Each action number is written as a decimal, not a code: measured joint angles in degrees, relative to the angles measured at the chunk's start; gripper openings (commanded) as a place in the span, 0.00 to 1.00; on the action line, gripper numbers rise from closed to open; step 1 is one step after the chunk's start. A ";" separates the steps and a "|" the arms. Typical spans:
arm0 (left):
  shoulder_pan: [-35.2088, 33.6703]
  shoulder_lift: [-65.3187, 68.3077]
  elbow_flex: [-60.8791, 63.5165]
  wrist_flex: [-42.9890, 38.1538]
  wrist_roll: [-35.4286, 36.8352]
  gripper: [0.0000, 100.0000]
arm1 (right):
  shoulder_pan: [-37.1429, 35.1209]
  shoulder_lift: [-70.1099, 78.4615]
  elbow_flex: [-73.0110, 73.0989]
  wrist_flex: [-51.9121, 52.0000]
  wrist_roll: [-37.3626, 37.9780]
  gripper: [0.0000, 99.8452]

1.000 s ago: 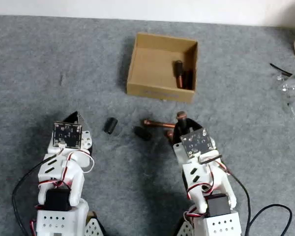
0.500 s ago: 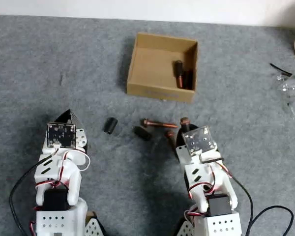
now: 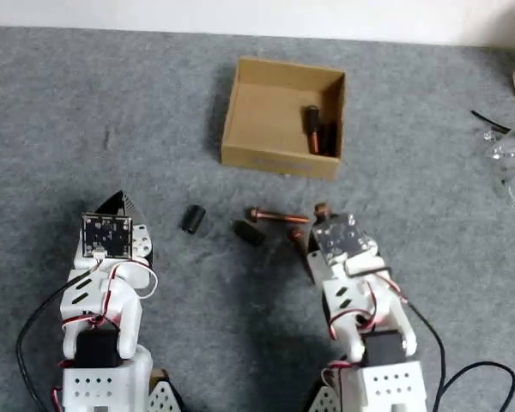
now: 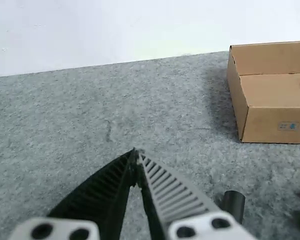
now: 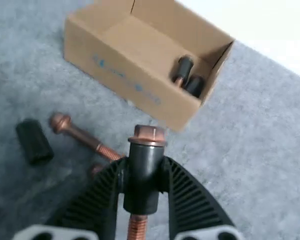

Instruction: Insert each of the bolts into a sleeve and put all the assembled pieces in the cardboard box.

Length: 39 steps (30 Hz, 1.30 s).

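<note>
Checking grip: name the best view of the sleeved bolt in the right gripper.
Right wrist view: sleeved bolt clamped in right gripper, head and thread visible. High view catches its head past the wrist; left wrist view faces the cardboard box.

White arms (image 3: 101,300), black ribbed end effectors (image 4: 135,156)

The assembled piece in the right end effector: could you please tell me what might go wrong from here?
The right end effector grips only the sleeve, so the bolt could slip out if tilted. A low carry might bump the near wall of the cardboard box. The loose bolt nearby could get knocked.
</note>
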 measured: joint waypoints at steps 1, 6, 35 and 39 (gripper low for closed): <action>0.00 0.00 0.00 0.00 0.00 0.01 | 0.00 3.60 -2.64 -0.97 0.00 0.01; 0.00 0.00 0.00 0.00 0.00 0.01 | 0.00 28.57 -20.57 -2.37 0.18 0.01; 1.58 0.00 0.00 0.00 0.00 0.01 | -2.02 146.73 -152.00 35.08 -6.42 0.01; 2.55 0.00 0.00 -0.35 0.00 0.01 | -4.04 155.08 -162.37 36.22 -6.42 0.01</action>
